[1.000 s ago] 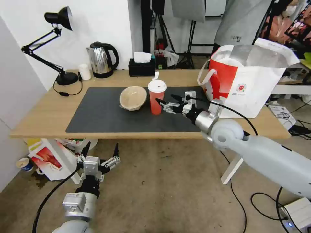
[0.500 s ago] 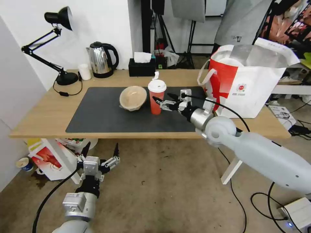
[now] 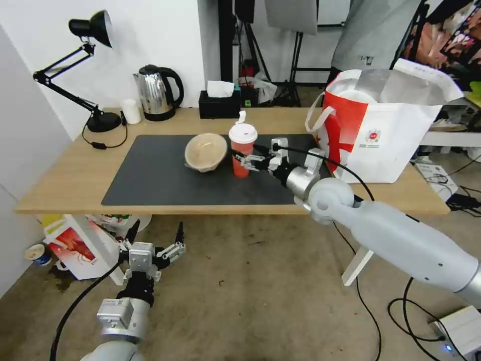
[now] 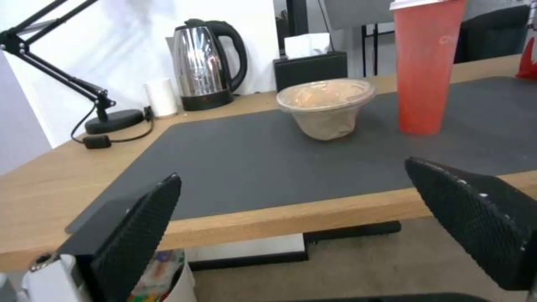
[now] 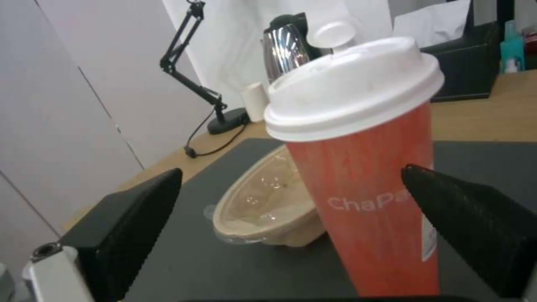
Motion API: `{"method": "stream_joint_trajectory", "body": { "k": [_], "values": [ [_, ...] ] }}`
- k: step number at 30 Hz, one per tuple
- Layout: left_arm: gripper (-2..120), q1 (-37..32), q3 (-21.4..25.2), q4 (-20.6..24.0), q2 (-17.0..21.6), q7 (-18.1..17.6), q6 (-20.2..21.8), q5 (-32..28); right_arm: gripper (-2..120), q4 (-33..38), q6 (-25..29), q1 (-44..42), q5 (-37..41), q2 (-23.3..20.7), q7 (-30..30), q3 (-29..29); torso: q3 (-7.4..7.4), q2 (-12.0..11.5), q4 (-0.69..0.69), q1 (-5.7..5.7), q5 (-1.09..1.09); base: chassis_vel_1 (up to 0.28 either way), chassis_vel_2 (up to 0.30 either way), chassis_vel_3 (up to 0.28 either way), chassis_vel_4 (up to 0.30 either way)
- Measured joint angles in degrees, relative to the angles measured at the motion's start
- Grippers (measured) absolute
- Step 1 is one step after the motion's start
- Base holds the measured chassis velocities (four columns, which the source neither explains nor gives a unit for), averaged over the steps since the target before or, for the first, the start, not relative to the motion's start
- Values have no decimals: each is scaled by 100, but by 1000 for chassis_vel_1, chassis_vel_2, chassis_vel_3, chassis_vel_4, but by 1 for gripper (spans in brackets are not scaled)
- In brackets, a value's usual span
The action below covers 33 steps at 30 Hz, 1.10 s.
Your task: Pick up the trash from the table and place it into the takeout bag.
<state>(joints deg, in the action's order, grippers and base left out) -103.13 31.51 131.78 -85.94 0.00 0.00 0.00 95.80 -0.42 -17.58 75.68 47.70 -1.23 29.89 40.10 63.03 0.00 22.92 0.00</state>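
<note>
Red and upright, the drink cup (image 3: 242,152) with its white lid stands on the dark grey mat (image 3: 150,175) of the light-wood table (image 3: 65,180). The right gripper (image 3: 246,155) is at the side of this cup that faces the takeout bag, and its fingers are spread apart. In the right wrist view the cup (image 5: 363,167) stands between the two black pads (image 5: 140,226), with a gap seen only on the left; the right pad overlaps the cup's edge in the view, but they do not clamp it. The beige paper bowl (image 3: 205,151) stands just beside the cup, upright on its base with its opening facing up. The takeout bag (image 3: 386,130), white with a red panel, stands open on the table's right end, well apart from the cup; something white and round shows inside its mouth, but I cannot tell what it is. The left gripper (image 3: 156,233) hangs low in front of the table's edge, above the floor, with its fingers also wide apart and holding nothing. At the back of the table are a kettle (image 3: 158,93), a black desk lamp (image 3: 85,70), a small white cup (image 3: 132,111) and a black tissue box (image 3: 219,104).
</note>
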Motion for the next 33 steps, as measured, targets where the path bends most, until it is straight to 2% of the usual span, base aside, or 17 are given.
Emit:
{"method": "stream_joint_trajectory", "body": {
  "k": [18, 25, 33],
  "values": [
    [100, 0, 0, 0, 0, 0, 0, 0, 100, -439, 37, -130, -189, 300, 167, -80, 0, 0, 1, -1, 0, 0, 0, 0, 0],
    [100, 0, 0, 0, 0, 0, 0, 0, 100, -242, 41, -218, -194, 115, 83, -164, 0, 0, -1, -1, 0, 0, 0, 0, 0],
    [100, 0, 0, 0, 0, 0, 0, 0, 100, -35, 16, -382, -529, -119, -363, -308, 0, 0, 0, -1, 0, 0, 0, 0, 0]
  ]
}}
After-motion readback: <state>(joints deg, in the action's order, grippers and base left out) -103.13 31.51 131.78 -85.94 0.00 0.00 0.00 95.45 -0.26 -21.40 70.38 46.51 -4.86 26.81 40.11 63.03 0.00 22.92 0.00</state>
